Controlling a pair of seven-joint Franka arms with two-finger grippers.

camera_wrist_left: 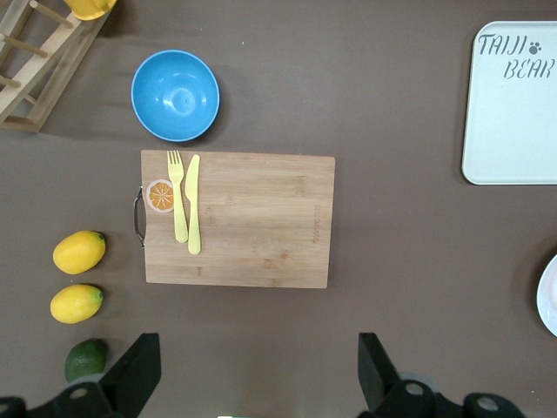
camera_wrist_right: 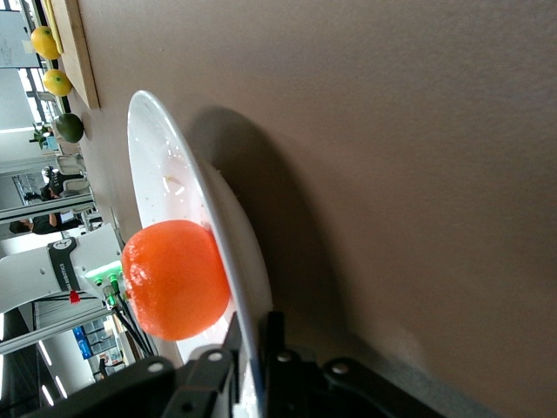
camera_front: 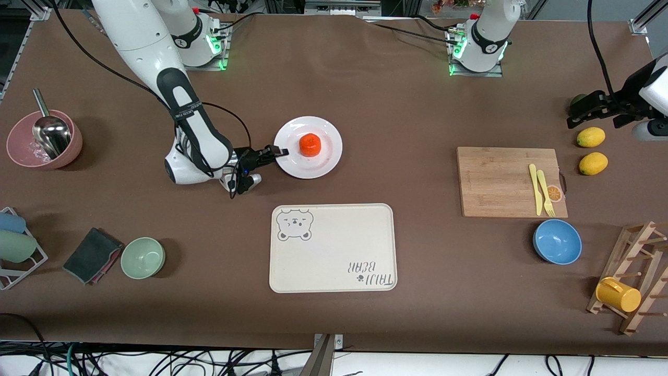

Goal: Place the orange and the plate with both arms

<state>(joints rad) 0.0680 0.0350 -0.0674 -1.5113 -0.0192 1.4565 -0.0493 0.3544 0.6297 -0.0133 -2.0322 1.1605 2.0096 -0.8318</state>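
One relation governs: right gripper clamped on plate rim at edge toward right arm's end of table. Orange sits in plate well, table middle. Tray lies nearer front edge. Left gripper waits agape over lemons.

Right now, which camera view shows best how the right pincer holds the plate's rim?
The right wrist view: the right pincer is shut on the rim of the plate, beside the orange. The front view shows only the pincer meeting the rim from above. The left wrist view shows just a sliver of the plate.
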